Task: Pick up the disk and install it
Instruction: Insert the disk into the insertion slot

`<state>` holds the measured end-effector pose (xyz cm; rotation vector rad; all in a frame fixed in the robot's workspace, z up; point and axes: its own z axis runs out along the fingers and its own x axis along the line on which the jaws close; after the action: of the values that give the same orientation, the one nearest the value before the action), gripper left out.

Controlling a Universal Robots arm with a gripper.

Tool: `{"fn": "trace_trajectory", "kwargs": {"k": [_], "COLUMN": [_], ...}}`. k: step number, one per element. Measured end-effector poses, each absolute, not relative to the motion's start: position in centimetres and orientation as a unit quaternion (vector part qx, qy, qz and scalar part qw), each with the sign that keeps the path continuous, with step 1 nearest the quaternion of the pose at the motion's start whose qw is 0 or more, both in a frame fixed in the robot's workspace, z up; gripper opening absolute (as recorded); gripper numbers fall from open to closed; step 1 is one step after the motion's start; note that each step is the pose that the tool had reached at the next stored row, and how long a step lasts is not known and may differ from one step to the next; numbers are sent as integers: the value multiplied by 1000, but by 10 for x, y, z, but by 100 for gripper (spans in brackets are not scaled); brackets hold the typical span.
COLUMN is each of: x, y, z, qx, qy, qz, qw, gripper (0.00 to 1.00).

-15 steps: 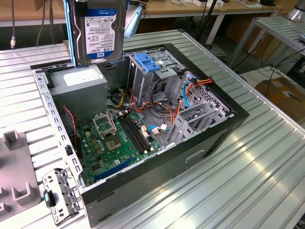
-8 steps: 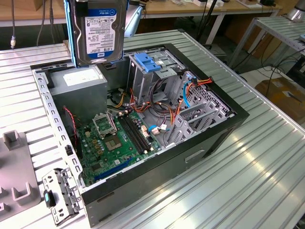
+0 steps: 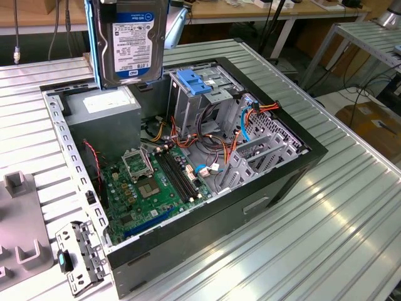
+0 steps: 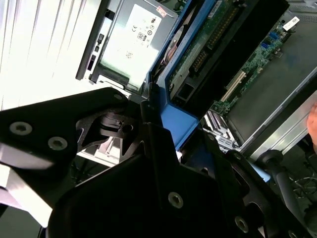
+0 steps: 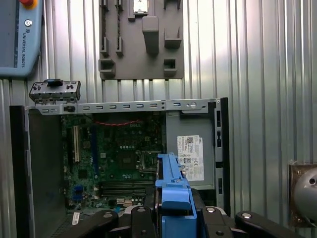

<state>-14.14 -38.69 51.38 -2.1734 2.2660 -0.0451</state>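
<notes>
I hold disk (image 3: 134, 39) upright over case (image 3: 282, 183), jaws clamped on its blue rails (image 5: 173, 198). Looks stiff, heavyish, shock-sensitive; grip the rails, not the label face.

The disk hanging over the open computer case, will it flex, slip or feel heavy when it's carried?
Probably rigid: the disk is a flat metal slab, hanging straight. Likely dense for its size, being metal-bodied. Its smooth blue side rails could slip in a loose grip.
</notes>
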Motion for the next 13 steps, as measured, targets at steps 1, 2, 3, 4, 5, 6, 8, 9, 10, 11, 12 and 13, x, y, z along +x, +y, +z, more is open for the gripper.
{"fn": "trace_trajectory", "kwargs": {"k": [1, 2, 3, 4, 5, 6, 8, 9, 10, 11, 12, 13], "x": [-141, -141, -141, -141, -141, -141, -141, -141, -141, -141, -141, -141], "y": [-388, -389, -390, -392, -394, -395, -400, -401, -402, -404, -405, -405], "z": [514, 514, 514, 514, 514, 514, 514, 514, 514, 514, 514, 514], "qx": [-692, -692, -692, -692, -692, -692, -692, -692, -692, -692, -692, -692], "qy": [722, 722, 722, 722, 722, 722, 722, 722, 722, 722, 722, 722], "qz": [-14, -14, -14, -14, -14, -14, -14, -14, -14, -14, -14, -14], "qw": [1, 1, 1, 1, 1, 1, 1, 1, 1, 1, 1, 1], "gripper": [37, 37, 37, 37, 37, 37, 37, 37, 37, 37, 37, 37]}}
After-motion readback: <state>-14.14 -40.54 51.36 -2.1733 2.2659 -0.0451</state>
